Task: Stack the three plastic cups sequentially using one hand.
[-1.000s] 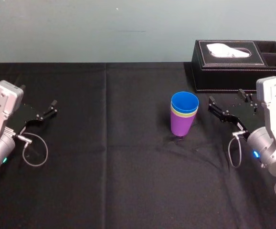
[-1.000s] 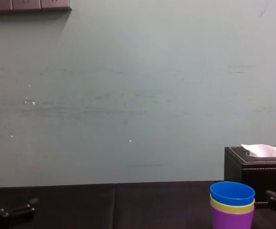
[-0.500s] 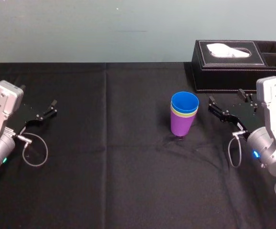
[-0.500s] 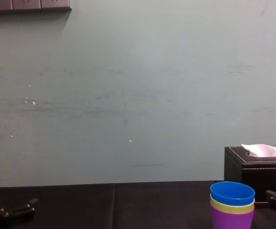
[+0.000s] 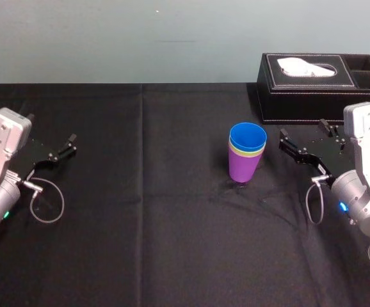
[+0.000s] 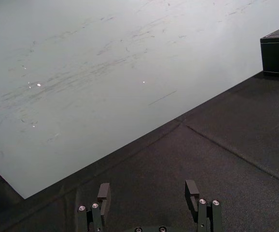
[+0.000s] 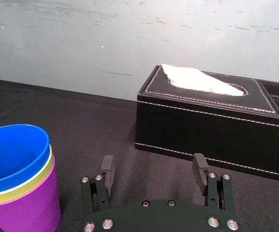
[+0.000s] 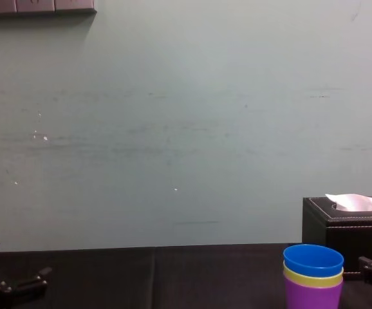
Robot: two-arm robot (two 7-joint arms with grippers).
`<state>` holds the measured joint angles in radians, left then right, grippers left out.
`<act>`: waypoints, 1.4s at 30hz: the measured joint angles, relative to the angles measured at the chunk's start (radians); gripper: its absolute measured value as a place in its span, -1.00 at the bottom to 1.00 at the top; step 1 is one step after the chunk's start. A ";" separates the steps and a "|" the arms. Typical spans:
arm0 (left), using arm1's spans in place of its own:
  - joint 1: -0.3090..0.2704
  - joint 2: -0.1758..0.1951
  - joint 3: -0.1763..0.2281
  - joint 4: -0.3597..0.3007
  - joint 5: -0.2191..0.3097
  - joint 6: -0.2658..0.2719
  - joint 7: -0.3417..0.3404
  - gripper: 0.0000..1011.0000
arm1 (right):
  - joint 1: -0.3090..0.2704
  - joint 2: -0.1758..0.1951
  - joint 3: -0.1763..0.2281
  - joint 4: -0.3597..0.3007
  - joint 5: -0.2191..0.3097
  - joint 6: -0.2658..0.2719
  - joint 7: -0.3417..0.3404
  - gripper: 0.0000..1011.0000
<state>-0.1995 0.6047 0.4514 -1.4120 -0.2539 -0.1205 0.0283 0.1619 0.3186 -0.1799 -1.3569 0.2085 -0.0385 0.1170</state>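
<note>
**Table** (image 5: pixel 140 211): black cloth. Its far edge runs along the pale wall (image 5: pixel 108 38). You have open cloth across the whole middle and near side. A seam (image 5: pixel 141 128) runs front to back, left of centre.

**Box** (image 5: pixel 313 96): black tissue box at the far right, close to the far edge, with white tissue showing on top. It closes off the room beyond your right gripper.

**Cups**: one upright stack, right of centre.
- The purple cup (image 5: pixel 242 169) is at the bottom, standing on the cloth.
- The yellow-green cup (image 8: pixel 313 281) is nested in it, with just a rim band showing.
- The blue cup (image 5: pixel 248 137) is nested on top, mouth open upward.
- The stack stands in front of the box's left end, apart from it.

**Right gripper** (image 5: pixel 303 131): over the cloth at the right, between the stack and the table's right side, just in front of the box.
- Its jaws are spread wide and hold nothing.
- The stack sits near the jaws on their left, outside the gap, touching neither finger.
- In the right wrist view the box lies straight beyond the gap.

**Left gripper** (image 5: pixel 68 144): over the cloth at the far left, well apart from the stack.
- Its jaws are spread wide and empty, with bare cloth and wall ahead of them.
- A cable loop (image 5: pixel 47 208) hangs from its wrist.
</note>
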 joint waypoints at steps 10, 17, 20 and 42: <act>0.000 0.000 0.000 0.000 0.000 0.000 0.000 1.00 | 0.000 0.000 0.000 0.000 0.000 0.000 0.000 0.98; 0.000 0.000 0.000 0.000 0.000 0.000 0.000 1.00 | 0.000 0.000 0.000 0.000 0.000 0.000 0.000 0.98; 0.000 0.000 0.000 0.000 0.000 0.000 0.000 1.00 | 0.000 0.000 0.000 0.000 0.000 0.000 0.000 0.98; 0.000 0.000 0.000 0.000 0.000 0.000 0.000 1.00 | 0.000 0.000 0.000 0.000 0.000 0.000 0.000 0.98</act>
<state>-0.1995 0.6047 0.4514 -1.4120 -0.2539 -0.1205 0.0283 0.1619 0.3186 -0.1799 -1.3569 0.2085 -0.0385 0.1170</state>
